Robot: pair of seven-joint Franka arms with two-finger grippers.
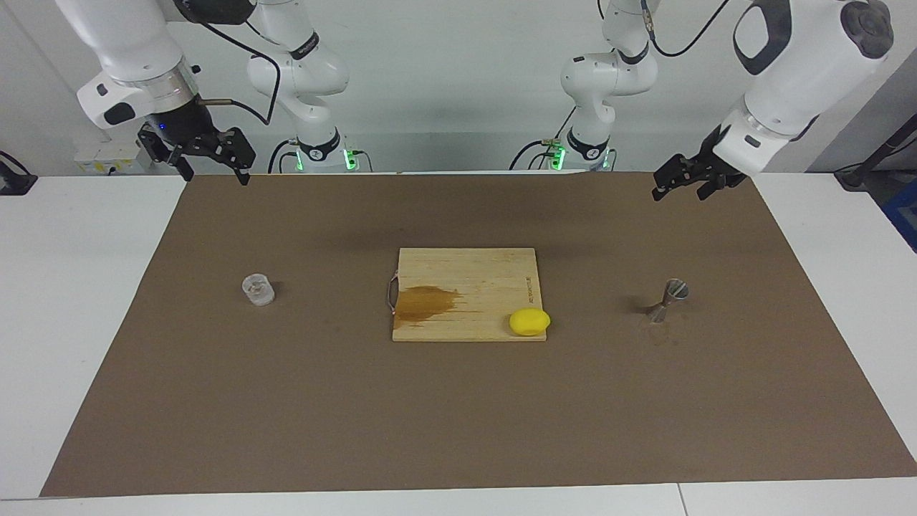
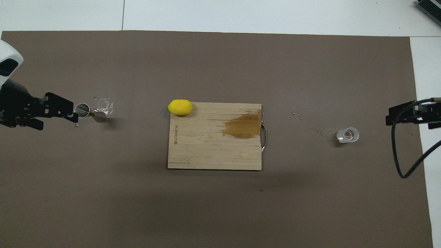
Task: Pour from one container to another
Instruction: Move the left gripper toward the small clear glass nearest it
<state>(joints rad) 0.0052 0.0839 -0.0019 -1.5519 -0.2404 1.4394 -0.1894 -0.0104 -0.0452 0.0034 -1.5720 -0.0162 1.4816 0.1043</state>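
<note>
The glass cup [image 1: 258, 289] sits on the brown mat [image 1: 458, 416], toward my right arm's end of the table. It stands up straight and nothing touches it. I think there is a little bit of clear stuff in it, but it is hard to tell.

The metal jigger [image 1: 667, 301] stands on the mat too, toward my left arm's end. The cup and the jigger are well apart, with the wooden board [image 1: 466, 272] between them.

Nothing is done yet, as far as I can see. I have not picked up the cup. I have not poured. All of that is left to do: grab the cup, carry it over, and tip it into the jigger.

My right gripper [image 1: 208, 154] hangs in the air over the mat's edge by the robots. It is spread apart and holds nothing. It waits.

My left gripper [image 1: 677, 183] is up in the air over the mat, on the robots' side of the jigger. Its fingers are apart and it holds nothing. From above it looks like it touches the jigger, but it is high up, so I think it does not.

There is lots of open mat around both things. On the board are a yellow lemon [image 1: 529, 322] at its corner and a brown wet spot [image 1: 426, 302]. I should carry the cup over these without bumping the lemon. There are a few tiny drops [image 2: 297, 115] on the mat near the cup.
</note>
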